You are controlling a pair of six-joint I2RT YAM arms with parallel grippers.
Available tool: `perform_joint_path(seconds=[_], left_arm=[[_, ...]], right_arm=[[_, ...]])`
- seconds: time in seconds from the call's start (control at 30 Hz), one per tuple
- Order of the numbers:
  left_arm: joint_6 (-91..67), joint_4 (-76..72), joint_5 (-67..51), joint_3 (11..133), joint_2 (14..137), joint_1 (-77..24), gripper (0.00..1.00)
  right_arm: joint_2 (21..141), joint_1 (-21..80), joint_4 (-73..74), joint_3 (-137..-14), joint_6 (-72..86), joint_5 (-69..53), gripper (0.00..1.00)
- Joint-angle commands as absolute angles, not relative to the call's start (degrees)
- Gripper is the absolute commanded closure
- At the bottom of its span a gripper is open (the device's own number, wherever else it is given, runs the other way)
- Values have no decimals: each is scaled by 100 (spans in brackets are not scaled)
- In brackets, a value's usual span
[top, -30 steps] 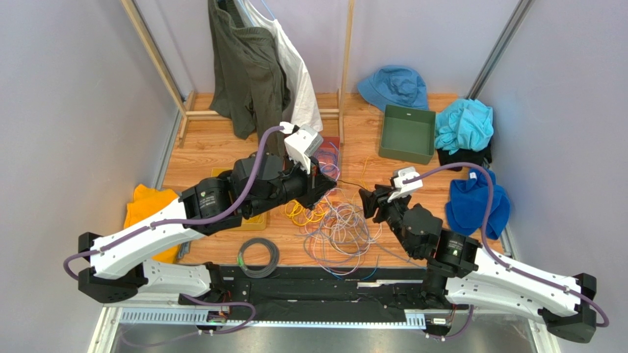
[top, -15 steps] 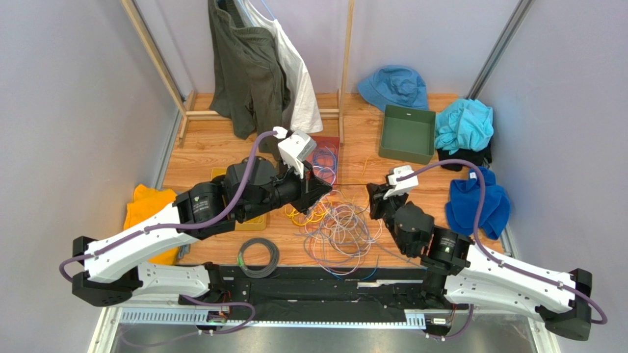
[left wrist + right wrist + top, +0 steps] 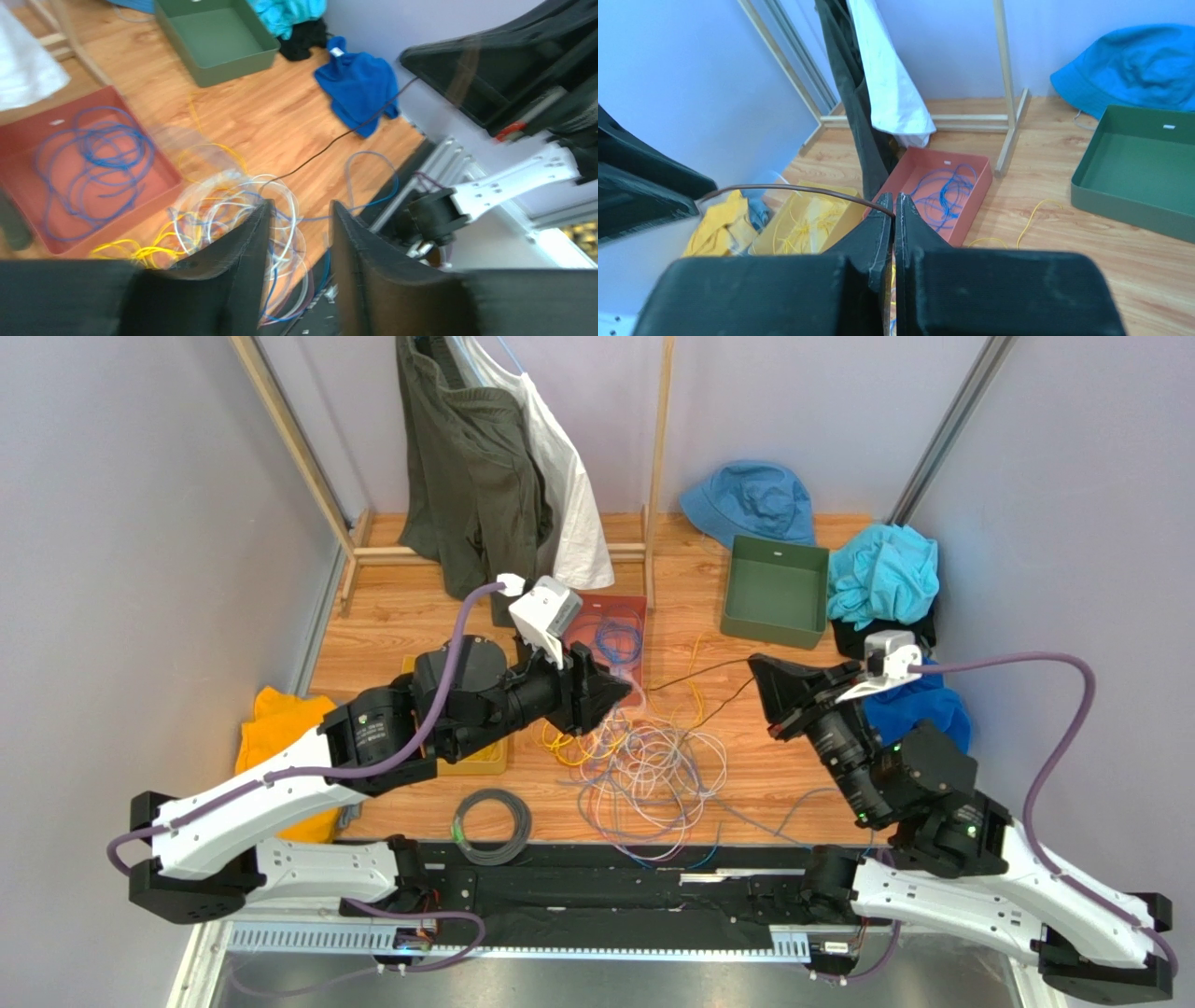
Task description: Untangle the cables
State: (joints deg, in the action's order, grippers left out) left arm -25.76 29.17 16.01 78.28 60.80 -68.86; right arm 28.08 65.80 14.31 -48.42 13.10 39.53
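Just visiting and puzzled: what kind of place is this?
Probably a robot test booth, not a home: plain grey walls box in a wooden table, and the cable tangle, green tray and clothes rack look staged.

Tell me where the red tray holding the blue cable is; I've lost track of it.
In the top view the red tray sits mid-table, just beyond the tips of the left gripper, with the green bin to its right.

Your left arm (image 3: 267, 791), 8 o'clock, and right arm (image 3: 968, 889), 4 o'clock: white shells, black joints, a purple-grey cable (image 3: 452, 665) along each, white camera block (image 3: 544, 609). Left hand (image 3: 624, 697), right hand (image 3: 759, 667): matte black textured fingers (image 3: 365, 280).
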Motion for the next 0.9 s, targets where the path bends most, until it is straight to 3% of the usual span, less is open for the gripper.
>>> perform_joint_path(seconds=[0.0,0.1,0.2,0.37,0.73,0.87], left_arm=[[-2820,2707,1942,7332,5941,-6698,39],[-3075,2759,2143,6971,5959,-6531,25],[-3347,2918,2276,6611,6011,-6337,22],[-3691,2498,2259,5767,5924,-6284,21],[-4104,37,1240,3745,5730,-6284,30],[-4262,-509,1029,3446,5888,-6284,31]], right_arm=[[3049,6539,2100,-5527,1309,4104,100],[3339,6539,2320,-5791,1292,4376,100],[3629,6539,2443,-6143,1205,4561,100],[4253,6539,2365,-7082,748,4877,100],[6519,6521,2733,-11220,-492,4703,100],[6741,6513,2874,-11488,-632,4754,100]])
